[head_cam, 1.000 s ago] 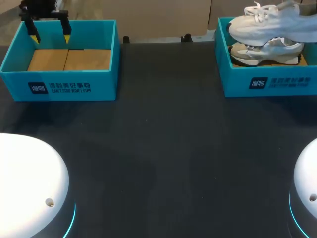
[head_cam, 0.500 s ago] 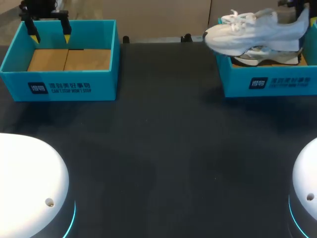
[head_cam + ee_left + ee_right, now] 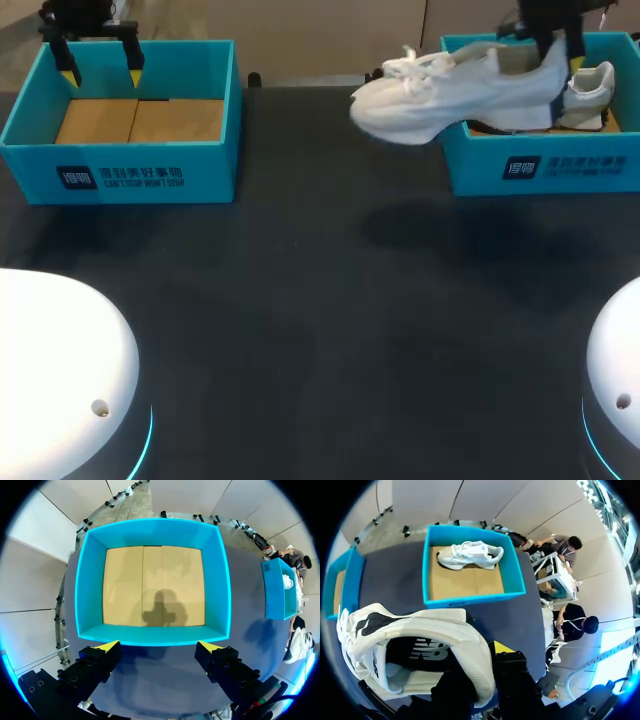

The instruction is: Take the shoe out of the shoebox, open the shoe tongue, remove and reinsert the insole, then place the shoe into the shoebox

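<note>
**Head view:** The right arm (image 3: pixel 545 20) came in at 1 o'clock. The right jaws pinched the heel of the white shoe (image 3: pixel 450 85). The shoe hung roughly level in the air with its toe toward 9 o'clock. Its heel was over the right box (image 3: pixel 540 165) and its toe was past that box's left wall, above the table (image 3: pixel 330 300). My read is that the heel grip leaves the tongue and laces free for the next step. The shoe was out of the box but not yet set down.

A second shoe (image 3: pixel 592 92) lay in the right box. The left box (image 3: pixel 120 170) sat at 10 o'clock, showing only its cardboard floor. The left jaws hung spread over its far wall, holding nothing, probably parked out of the way. Each box front carried a white logo and lines of print, which I'm not reading off.

**Left wrist view:** The fingertips (image 3: pixel 107 646) were wide apart with nothing between them. The left box (image 3: pixel 90 585) lay straight ahead of them. The right box (image 3: pixel 277 592) was well off to one side.

**Right wrist view:** The shoe (image 3: pixel 370 630) sat right at the jaws, with its heel collar clamped. One yellow fingertip (image 3: pixel 502 647) pressed on the outside of the heel, and the other finger was hidden, apparently inside the shoe. There was a logo on the insole (image 3: pixel 427 652), also not read off. The right box (image 3: pixel 470 601) lay ahead of the jaws, with the second shoe (image 3: pixel 470 554) on its floor.
</note>
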Robot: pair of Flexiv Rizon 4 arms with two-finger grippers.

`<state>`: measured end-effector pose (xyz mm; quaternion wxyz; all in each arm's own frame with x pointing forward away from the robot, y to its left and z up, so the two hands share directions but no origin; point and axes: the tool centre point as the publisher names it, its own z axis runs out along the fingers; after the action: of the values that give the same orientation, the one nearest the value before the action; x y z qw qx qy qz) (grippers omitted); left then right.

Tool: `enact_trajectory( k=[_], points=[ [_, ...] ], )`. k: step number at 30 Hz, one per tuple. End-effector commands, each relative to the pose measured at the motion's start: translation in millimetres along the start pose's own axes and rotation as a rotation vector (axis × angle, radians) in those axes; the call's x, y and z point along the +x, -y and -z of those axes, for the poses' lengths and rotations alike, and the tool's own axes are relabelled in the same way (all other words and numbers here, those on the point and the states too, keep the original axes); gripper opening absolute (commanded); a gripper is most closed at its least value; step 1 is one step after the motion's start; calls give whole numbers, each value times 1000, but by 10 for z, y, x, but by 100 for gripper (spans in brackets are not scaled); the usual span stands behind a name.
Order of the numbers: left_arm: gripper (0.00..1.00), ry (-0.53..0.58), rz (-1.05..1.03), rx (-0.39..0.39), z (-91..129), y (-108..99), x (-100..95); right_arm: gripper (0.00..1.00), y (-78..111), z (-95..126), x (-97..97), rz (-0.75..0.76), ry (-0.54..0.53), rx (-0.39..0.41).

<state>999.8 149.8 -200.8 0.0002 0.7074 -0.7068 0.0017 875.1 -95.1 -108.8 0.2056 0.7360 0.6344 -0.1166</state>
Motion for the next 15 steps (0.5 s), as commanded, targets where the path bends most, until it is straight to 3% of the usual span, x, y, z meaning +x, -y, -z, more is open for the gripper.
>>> enact_trajectory(
  k=[1, 15],
  points=[
    [100, 1, 0, -1, 3, 0, 0, 0, 246, 183, 137, -2, 17, -29],
    [100, 1, 0, -1, 3, 0, 0, 0, 990, 441, 636, -30, -7, 21]
  ],
)
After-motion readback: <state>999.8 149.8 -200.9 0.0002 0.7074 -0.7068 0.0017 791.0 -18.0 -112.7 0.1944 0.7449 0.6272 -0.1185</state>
